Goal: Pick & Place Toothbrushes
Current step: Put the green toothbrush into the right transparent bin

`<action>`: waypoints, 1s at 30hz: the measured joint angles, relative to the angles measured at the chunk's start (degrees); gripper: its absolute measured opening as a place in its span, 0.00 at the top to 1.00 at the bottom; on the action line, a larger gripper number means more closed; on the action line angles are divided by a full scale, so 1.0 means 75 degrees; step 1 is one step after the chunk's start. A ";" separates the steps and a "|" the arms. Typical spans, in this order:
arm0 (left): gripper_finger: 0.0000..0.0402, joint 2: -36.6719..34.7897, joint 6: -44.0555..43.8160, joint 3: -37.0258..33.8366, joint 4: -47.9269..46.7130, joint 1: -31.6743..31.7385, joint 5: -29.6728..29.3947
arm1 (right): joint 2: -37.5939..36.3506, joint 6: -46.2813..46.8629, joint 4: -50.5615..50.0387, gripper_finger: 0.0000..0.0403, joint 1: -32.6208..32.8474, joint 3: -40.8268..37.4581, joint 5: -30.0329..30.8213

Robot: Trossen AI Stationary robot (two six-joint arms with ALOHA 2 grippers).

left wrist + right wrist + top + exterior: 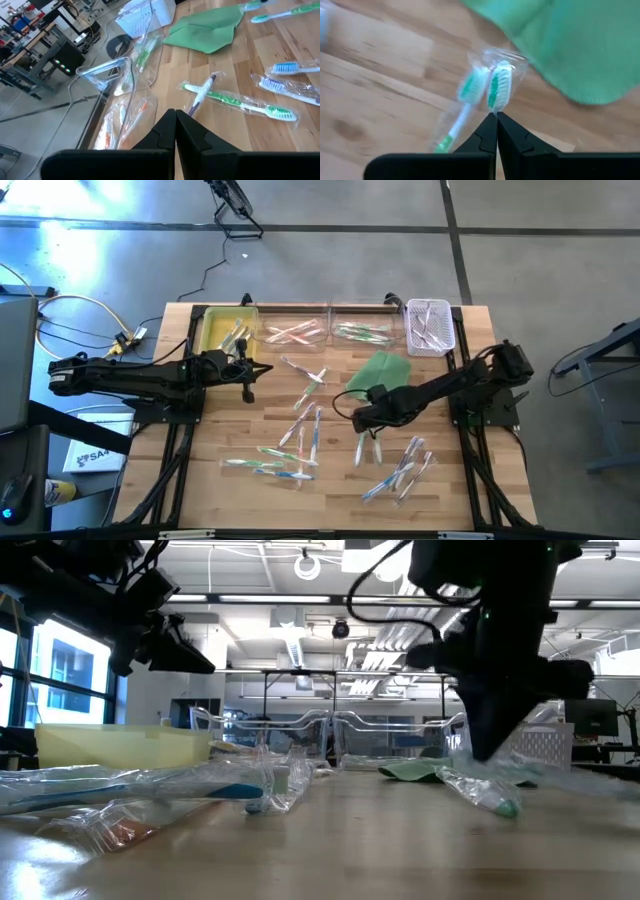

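Note:
Several wrapped toothbrushes [305,425] lie scattered flat on the wooden table [215,440]. My right gripper [362,418] is near the table's middle, just on the near side of the flat green cloth [380,372], shut on a green-and-white toothbrush [492,90] in a clear wrapper. My left gripper [247,372] is shut and empty, raised above the table [165,640] near the yellow bin [225,330]. In its wrist view, a green toothbrush [235,100] and a purple one [200,95] lie crossed ahead of it. My right gripper pinches the clear wrapper at the toothbrush's bristle end [495,109] between its two fingertips, coming from above. In the low view the wrapped toothbrush [480,788] slants down below the fingers, its lower green end [506,806] at the table top.
Along the far edge stand the yellow bin, two clear trays [295,330] [362,330] holding toothbrushes, and a white basket [430,327]. More toothbrushes lie near the front left [265,465] and front right [400,470].

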 joint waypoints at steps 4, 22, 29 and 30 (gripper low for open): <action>0.99 0.0003 0.0000 0.0000 0.0006 0.0001 0.0000 | -0.0544 -0.0398 -0.0021 1.00 -0.0002 0.0000 0.0292; 0.99 0.0001 -0.0001 0.0000 0.0012 0.0000 0.0000 | -0.2642 -0.3222 0.0251 1.00 -0.0963 0.0000 0.2192; 0.99 0.0001 -0.0002 0.0000 0.0012 0.0001 0.0000 | -0.2869 -0.5788 0.1919 1.00 -0.2122 -0.0003 0.2578; 0.99 0.0000 -0.0001 0.0000 0.0012 0.0002 0.0000 | -0.2869 -0.6209 0.2255 1.00 -0.2295 -0.0003 0.2583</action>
